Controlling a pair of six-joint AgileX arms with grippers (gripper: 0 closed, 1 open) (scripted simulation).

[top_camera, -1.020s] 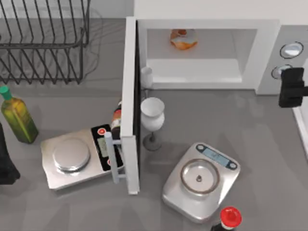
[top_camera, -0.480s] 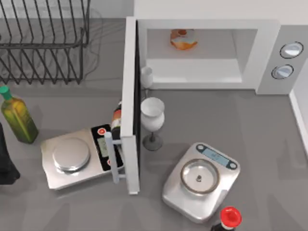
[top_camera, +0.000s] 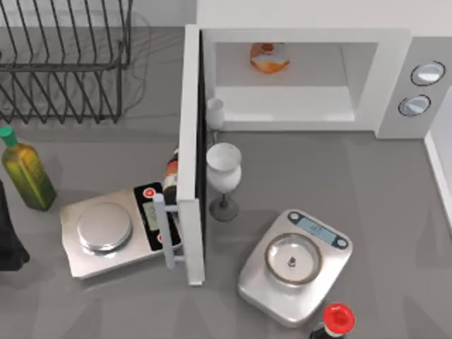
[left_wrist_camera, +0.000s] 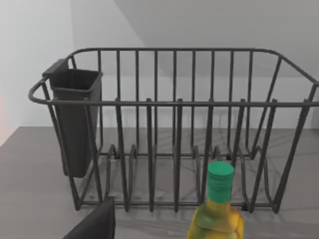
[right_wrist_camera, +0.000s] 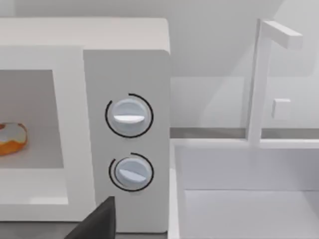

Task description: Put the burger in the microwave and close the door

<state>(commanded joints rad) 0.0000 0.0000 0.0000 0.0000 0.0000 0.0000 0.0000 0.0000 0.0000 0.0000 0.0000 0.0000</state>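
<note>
**Top view says burger's in, door's wide open: tips for the close?**

Going across from the left: the left arm [top_camera: 8, 236] is parked at the counter's left edge, next to the green-capped oil bottle [top_camera: 25, 169]. A dark sliver of the left tool [left_wrist_camera: 94, 222] pokes into its wrist view facing the dish rack [left_wrist_camera: 174, 129], and I honestly can't tell if it's open or closed.

Next up is the flat steel scale [top_camera: 113, 229], and the door [top_camera: 191, 155] sticks straight out over the counter, with its bar handle [top_camera: 164, 233] hanging above that scale. A dark bottle [top_camera: 170, 173] sits tight against the door's outer face.

Here's the catch. A wine glass [top_camera: 224, 169] stands just beside the inner face, with a smaller glass [top_camera: 215, 113] near the hinge end. I'd guess both are in the sweep.

The burger [top_camera: 269, 57] sits at the back of the microwave [top_camera: 367, 85], so only the closing is left.

My take: use the left arm, push low on the outer face near the handle end, and go slow. Watch the glasses, since they could tip or jam the door.

The right tool [right_wrist_camera: 97, 221] is a dark wedge facing the knobs, and I can't tell its state either.
</note>
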